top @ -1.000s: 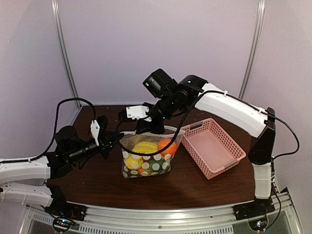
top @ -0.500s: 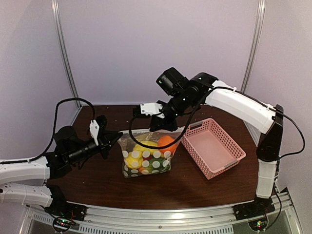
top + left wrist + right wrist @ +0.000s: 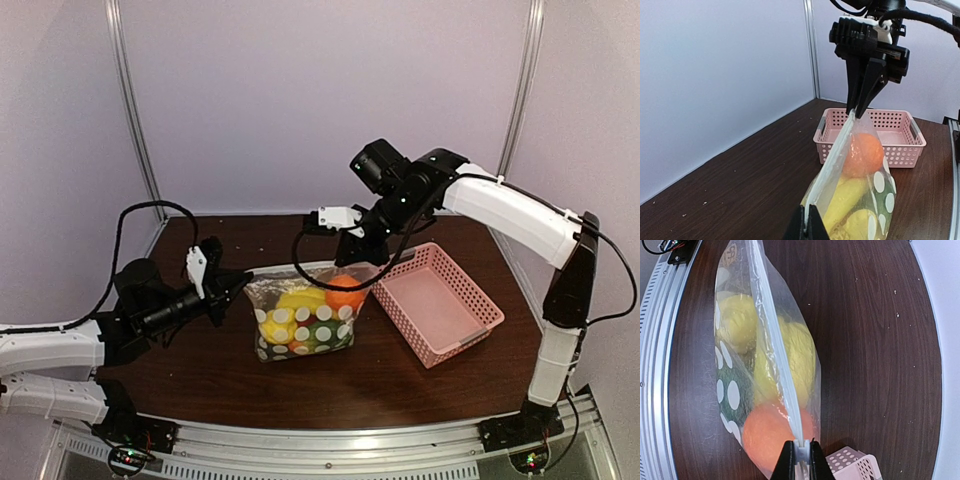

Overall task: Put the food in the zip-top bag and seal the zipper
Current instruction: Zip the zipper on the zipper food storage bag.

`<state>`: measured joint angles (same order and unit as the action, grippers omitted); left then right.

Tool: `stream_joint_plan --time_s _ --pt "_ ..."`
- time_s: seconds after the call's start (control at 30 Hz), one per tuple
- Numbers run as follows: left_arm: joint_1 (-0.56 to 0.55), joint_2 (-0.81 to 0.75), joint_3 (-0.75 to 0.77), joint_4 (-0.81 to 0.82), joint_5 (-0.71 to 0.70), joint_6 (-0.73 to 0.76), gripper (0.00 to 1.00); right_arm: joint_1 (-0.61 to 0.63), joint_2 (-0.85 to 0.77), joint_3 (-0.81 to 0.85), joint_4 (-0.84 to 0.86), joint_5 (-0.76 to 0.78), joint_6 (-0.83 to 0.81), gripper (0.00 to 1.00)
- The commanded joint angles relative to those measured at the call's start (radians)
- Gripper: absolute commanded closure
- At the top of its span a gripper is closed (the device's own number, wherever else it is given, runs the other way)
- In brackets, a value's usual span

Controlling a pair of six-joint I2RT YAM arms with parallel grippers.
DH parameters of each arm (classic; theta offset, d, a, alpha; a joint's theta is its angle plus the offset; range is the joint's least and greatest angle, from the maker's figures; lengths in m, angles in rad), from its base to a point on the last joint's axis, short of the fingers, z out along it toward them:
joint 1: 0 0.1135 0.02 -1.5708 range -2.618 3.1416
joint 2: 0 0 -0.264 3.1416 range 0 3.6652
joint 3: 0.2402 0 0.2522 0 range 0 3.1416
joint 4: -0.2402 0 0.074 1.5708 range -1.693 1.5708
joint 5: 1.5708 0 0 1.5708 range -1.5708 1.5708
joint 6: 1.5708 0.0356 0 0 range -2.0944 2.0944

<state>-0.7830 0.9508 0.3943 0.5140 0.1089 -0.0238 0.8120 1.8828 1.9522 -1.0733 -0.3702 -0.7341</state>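
The polka-dot zip-top bag (image 3: 303, 323) stands on the table with the food inside: an orange ball (image 3: 344, 294), yellow bananas (image 3: 799, 355), a yellow lemon (image 3: 737, 320) and a green vegetable (image 3: 735, 400). My left gripper (image 3: 807, 227) is shut on the bag's left end of the zipper (image 3: 832, 155). My right gripper (image 3: 801, 460) is shut on the small white slider tab (image 3: 801, 446) between the bag's middle and its right end, next to the basket. The zipper strip (image 3: 775, 345) runs taut between both grippers. In the top view the left gripper (image 3: 240, 284) holds the bag's upper left corner and the right gripper holds the zipper short of the right corner.
A pink lattice basket (image 3: 436, 300) sits right of the bag, its corner close under the right gripper (image 3: 852, 460). The table's metal rail (image 3: 660, 365) runs along the near edge. Purple walls close the back and sides.
My right gripper has slid to the right along the zipper, from about the bag's middle towards its right end. The bag's mouth has pulled straight. The left gripper has stayed in place.
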Motion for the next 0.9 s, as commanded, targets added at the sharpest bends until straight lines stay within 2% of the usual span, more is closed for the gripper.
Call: stream_joint_plan --time_s 0.0,0.87 --pt "0.011 0.011 0.005 0.064 -0.044 0.001 1.0 -0.066 -0.059 -0.048 -0.08 0.074 0.006 1.0" --pt "0.011 0.059 0.03 0.084 -0.034 0.0 1.0 -0.175 -0.137 -0.165 -0.115 0.068 -0.017 1.0"
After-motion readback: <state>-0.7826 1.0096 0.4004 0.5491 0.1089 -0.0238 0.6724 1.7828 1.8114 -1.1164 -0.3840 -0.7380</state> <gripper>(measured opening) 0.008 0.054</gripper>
